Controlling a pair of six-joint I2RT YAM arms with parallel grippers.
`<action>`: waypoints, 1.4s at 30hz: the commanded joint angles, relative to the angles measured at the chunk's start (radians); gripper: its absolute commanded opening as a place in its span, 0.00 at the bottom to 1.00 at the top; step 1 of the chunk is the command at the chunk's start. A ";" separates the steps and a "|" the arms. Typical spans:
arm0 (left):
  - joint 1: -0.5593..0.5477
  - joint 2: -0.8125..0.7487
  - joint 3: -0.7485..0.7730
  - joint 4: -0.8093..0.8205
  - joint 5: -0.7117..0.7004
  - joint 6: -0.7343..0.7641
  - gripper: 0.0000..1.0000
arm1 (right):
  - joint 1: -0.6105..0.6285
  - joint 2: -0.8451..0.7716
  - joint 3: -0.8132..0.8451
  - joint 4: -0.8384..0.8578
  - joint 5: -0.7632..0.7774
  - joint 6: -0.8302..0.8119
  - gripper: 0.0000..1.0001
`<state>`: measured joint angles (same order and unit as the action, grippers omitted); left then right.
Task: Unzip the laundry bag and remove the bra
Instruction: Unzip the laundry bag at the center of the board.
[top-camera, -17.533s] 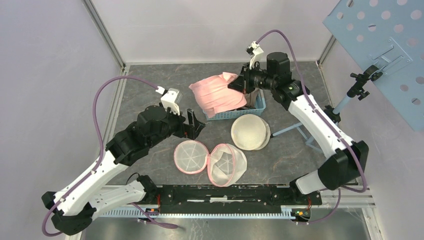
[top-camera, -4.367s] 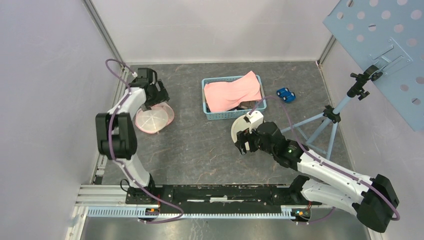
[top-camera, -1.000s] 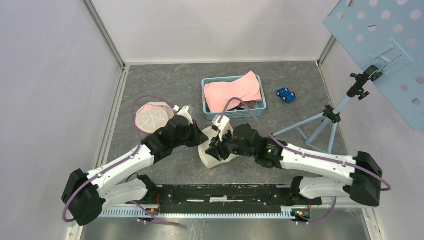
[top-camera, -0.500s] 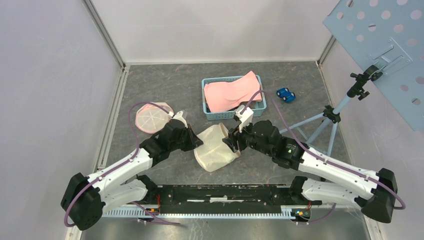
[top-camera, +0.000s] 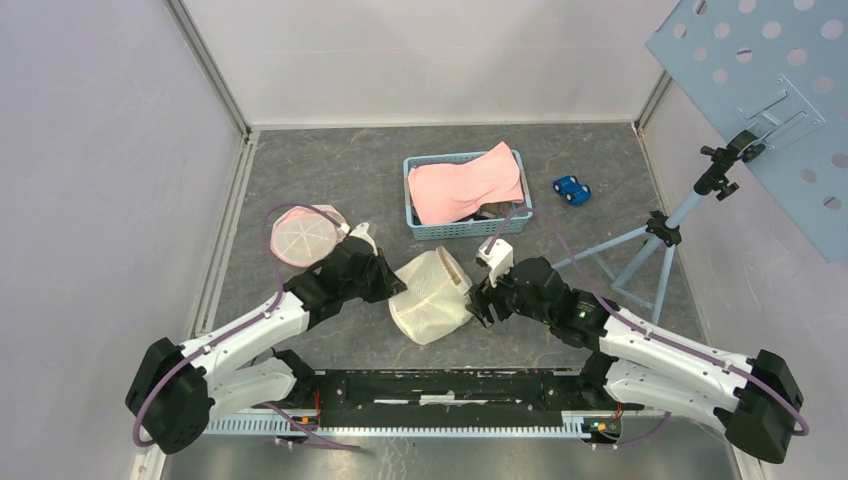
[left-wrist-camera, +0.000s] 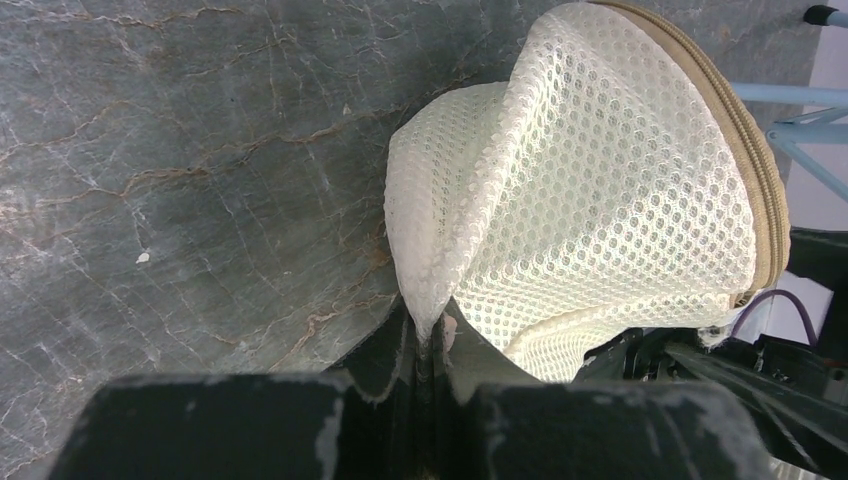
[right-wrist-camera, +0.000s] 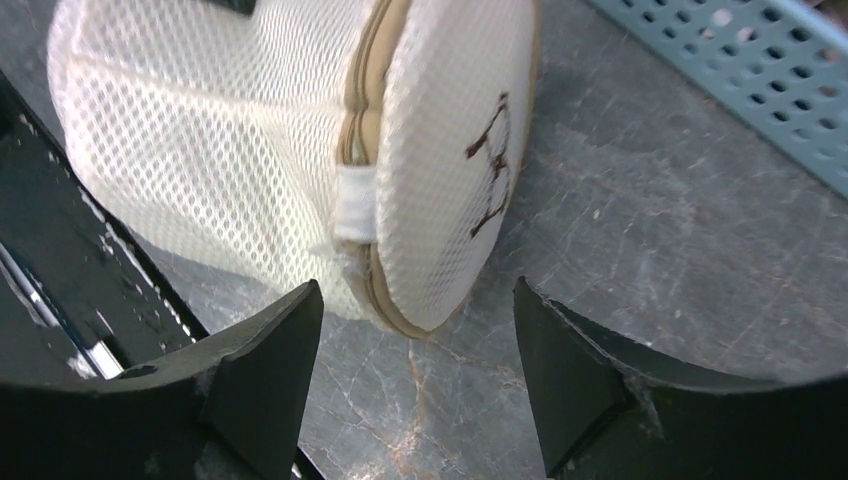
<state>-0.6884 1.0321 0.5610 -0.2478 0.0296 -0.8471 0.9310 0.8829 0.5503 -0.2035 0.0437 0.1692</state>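
A cream mesh laundry bag with a tan zipper band lies on its side at the table's middle. My left gripper is shut on a fold of its mesh at the bag's left end. The zipper band runs round the far rim. My right gripper stands open just right of the bag, touching nothing; the bag with its zipper and a white tab lies just beyond the fingertips. The bra is hidden from view.
A pink-rimmed mesh bag lies at the left behind my left arm. A blue basket with pink cloth stands at the back centre. A blue toy car and a tripod stand are at the right.
My right gripper has let go of the cream bag, opened wide and drawn back to the right. The bag has settled on the table, and my left gripper keeps its hold.
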 joint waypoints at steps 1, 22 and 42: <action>0.007 0.015 0.045 0.003 0.009 -0.026 0.06 | -0.001 0.020 -0.052 0.114 -0.075 -0.036 0.74; 0.047 -0.097 0.252 -0.261 0.071 0.284 0.99 | -0.002 0.034 0.066 0.085 -0.197 -0.270 0.00; 0.044 -0.236 0.131 -0.051 0.454 0.592 0.97 | 0.016 0.007 0.100 0.064 -0.385 -0.411 0.07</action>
<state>-0.6453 0.8383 0.7124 -0.3889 0.3851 -0.3809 0.9325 0.9104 0.5926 -0.1600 -0.2787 -0.2077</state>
